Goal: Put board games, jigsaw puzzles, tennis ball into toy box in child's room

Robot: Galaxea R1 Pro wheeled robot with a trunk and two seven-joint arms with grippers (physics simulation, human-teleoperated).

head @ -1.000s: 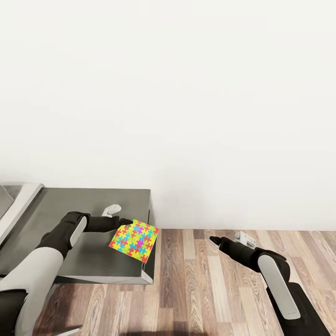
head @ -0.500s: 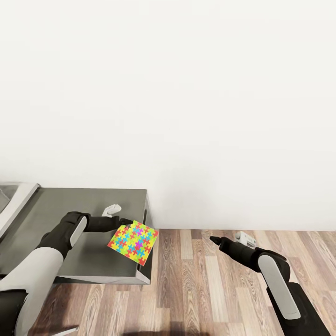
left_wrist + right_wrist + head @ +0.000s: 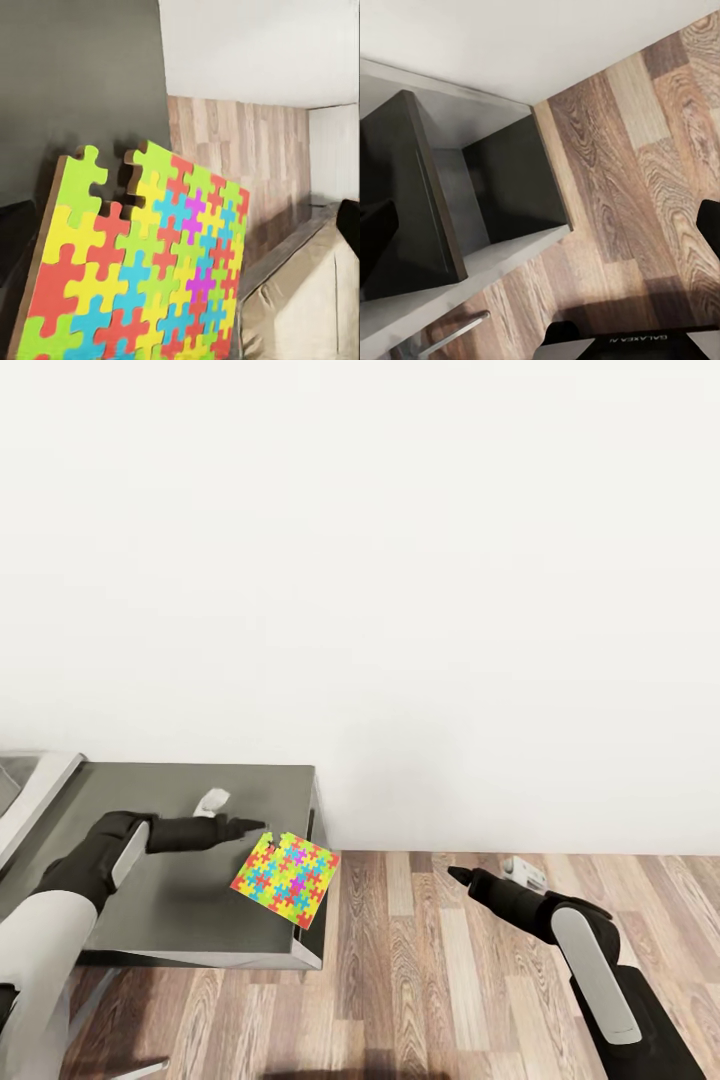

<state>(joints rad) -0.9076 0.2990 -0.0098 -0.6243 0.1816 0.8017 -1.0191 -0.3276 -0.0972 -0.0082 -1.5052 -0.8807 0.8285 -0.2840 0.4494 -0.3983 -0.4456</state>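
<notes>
Dark finger (image 3: 10,240) edges are showing at opposite borders of the left wrist view, so the jaws of my left gripper (image 3: 258,826) are standing spread, pinching nothing. Directly ahead of them the jigsaw puzzle (image 3: 287,868), a sheet of yellow, green, red, blue and pink pieces, is leaning tilted, its notched upper corner just beside my fingertips; I cannot tell whether it is touching them. In the head view the sheet is overlapping the right-hand end of the table (image 3: 180,900), on its dark grey lower section, and reaching past that edge over the wood-plank floor (image 3: 430,980). My right gripper (image 3: 458,875) is hovering above that floor, well apart from the table, jaws likewise spread and holding nothing.
</notes>
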